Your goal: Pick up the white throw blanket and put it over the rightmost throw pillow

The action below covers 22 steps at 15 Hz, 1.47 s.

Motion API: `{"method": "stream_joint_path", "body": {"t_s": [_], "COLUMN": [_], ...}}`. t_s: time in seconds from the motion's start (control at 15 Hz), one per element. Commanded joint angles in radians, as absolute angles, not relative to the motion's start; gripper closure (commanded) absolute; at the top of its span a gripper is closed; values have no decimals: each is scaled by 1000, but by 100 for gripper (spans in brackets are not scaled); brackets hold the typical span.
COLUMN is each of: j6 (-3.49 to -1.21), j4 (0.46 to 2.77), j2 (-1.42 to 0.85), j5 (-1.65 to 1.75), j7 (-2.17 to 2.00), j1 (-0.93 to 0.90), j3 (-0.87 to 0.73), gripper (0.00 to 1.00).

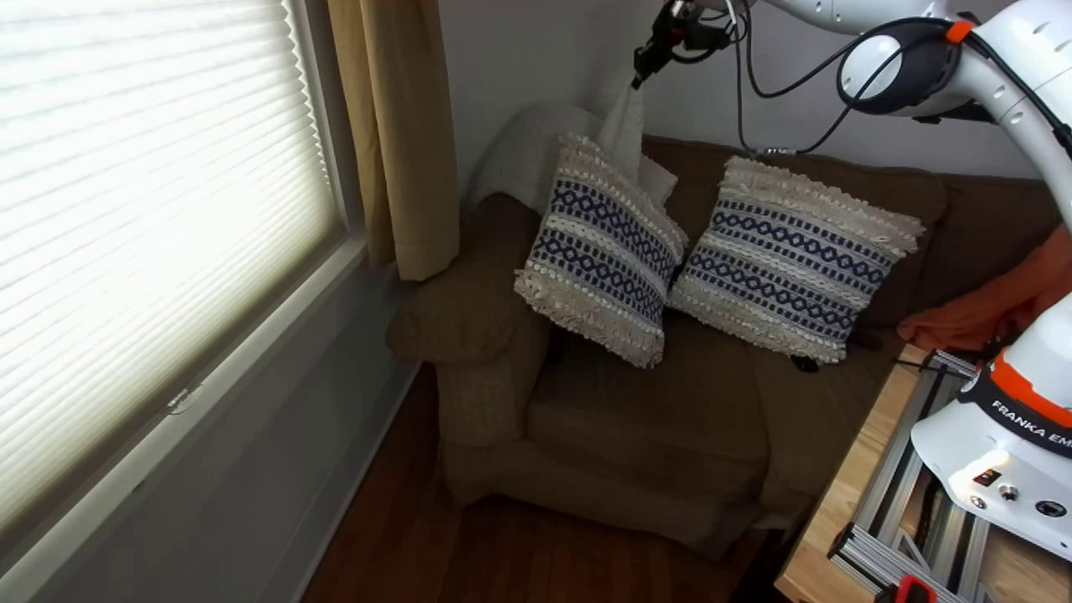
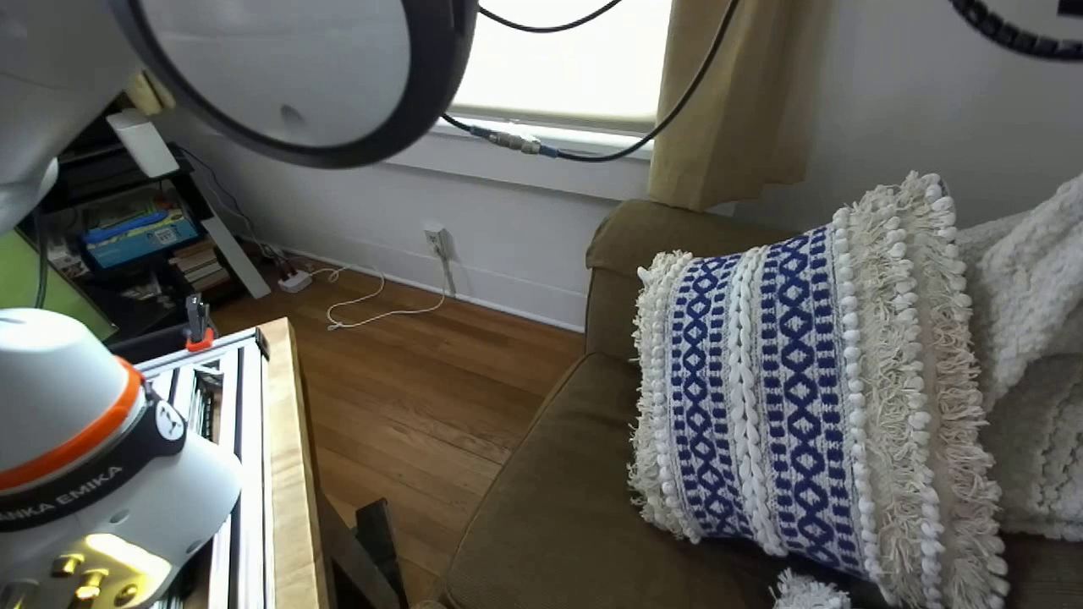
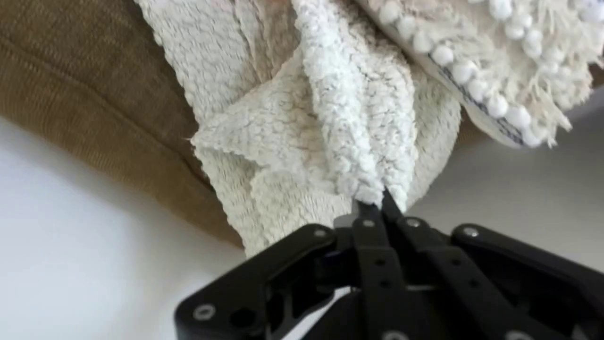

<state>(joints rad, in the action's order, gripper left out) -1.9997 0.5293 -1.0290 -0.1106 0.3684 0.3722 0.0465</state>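
Observation:
The off-white throw blanket lies over the sofa's corner behind the patterned pillows, with one part pulled up into a peak. It also shows at the right edge of an exterior view and in the wrist view. My gripper is high above the sofa back. In the wrist view its fingers are shut on a bunched fold of the blanket. A white-and-navy pillow leans near the sofa arm, in front of the blanket. The rightmost pillow leans on the backrest beside it.
The brown sofa stands by the wall and window, with a tan curtain at its corner. An orange cloth lies at the sofa's right. The robot's wooden table stands in front. A cable hangs from the arm.

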Motion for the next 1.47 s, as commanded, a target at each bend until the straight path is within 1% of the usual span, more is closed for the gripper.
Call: {"method": "stream_joint_path", "body": {"t_s": [0.0, 0.07, 0.13, 0.2, 0.27, 0.8, 1.07, 1.13, 1.2, 1.27, 1.33, 1.4], "j6": [-2059, -2081, -2044, -2061, -2141, -2421, -2573, -2609, -2594, -2559, -2559, -2559], "j4": [491, 479, 332, 312, 432, 400, 398, 397, 399, 401, 403, 406], "j2": [-954, -941, -1002, -994, -911, -843, -831, -850, -861, -855, -859, -864], "j5": [-156, -162, -165, -168, -175, -191, -233, -271, -297, -241, -246, -245], "j7": [353, 359, 360, 366, 370, 511, 597, 630, 646, 585, 594, 594], "j1": [371, 369, 359, 353, 355, 314, 311, 321, 331, 304, 306, 305], "j3": [90, 103, 105, 113, 123, 201, 271, 313, 338, 270, 274, 270], "gripper": [99, 99, 99, 99, 99, 99, 99, 99, 99, 99, 97, 97]}}
